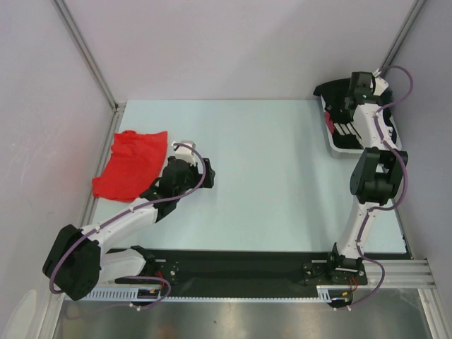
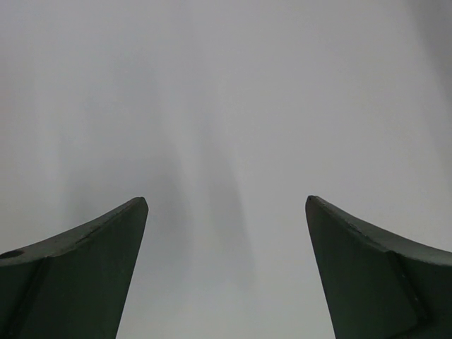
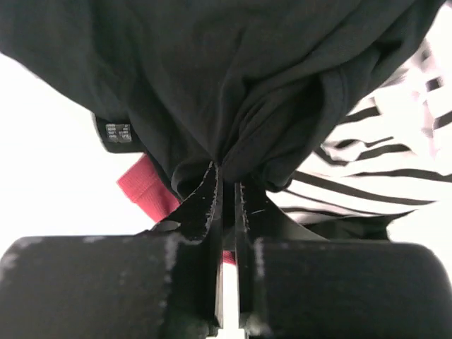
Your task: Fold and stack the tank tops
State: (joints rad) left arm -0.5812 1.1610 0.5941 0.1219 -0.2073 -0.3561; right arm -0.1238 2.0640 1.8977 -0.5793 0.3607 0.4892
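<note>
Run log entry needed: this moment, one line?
right gripper: shut on black fabric tank top | left gripper: open | red fabric tank top: beside left gripper

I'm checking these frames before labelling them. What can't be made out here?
Top view: the right arm covers most of the white basket, so its contents are partly hidden.
Right wrist view: the black tank top runs off the frame edges.
Right wrist view: a red scrap is mostly hidden by that cloth and the right gripper.
Left wrist view: past the left gripper, only a blurred plain surface shows.
</note>
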